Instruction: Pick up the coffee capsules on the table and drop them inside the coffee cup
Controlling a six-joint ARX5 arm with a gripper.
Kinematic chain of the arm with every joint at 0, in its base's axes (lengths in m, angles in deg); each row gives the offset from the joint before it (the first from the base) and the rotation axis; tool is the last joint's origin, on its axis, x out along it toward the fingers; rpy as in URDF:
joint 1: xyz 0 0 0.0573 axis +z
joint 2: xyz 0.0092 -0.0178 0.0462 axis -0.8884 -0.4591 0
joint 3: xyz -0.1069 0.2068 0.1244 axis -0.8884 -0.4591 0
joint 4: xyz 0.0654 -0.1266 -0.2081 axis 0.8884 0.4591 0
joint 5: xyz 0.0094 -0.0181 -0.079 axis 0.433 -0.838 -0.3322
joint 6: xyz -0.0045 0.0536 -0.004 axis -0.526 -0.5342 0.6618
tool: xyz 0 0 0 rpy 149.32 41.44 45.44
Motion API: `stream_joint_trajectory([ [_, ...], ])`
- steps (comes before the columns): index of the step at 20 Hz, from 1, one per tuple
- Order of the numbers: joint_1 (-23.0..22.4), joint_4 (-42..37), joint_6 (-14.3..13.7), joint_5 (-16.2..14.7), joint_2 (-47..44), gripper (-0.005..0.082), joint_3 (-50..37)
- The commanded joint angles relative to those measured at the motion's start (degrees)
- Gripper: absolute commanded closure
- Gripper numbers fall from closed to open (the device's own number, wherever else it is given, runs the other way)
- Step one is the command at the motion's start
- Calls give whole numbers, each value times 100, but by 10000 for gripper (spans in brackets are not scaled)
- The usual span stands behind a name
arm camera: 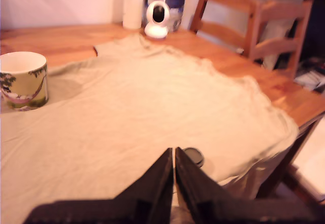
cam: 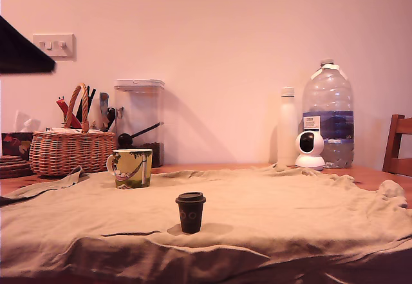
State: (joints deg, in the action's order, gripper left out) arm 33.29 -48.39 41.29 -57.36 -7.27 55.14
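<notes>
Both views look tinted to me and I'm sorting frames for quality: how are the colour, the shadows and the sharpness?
Exterior view: warm pinkish cast over the wall; the capsule stands sharp, throwing a soft shadow on the cloth; a dark blurred shape sits at the upper left edge. Wrist view: softer overall, the shut gripper blurred up close, the mug fairly clear.

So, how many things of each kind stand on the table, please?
Capsule: 1
Mug: 1
Bottles (white, clear): 2
Canister: 1
Basket: 1
Camera: 1
Total: 7
</notes>
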Motion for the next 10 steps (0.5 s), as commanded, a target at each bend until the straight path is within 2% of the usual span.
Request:
stream_joint_trajectory([
  [1,-188,-138,-129,57,-164,793,-83],
  [4,-404,-101,-190,-2,-455,793,-83],
  [8,-415,-31,-188,0,-553,786,-83],
  [9,-415,33,-186,2,-553,724,-83],
  [10,-415,96,-186,2,-555,594,-83],
])
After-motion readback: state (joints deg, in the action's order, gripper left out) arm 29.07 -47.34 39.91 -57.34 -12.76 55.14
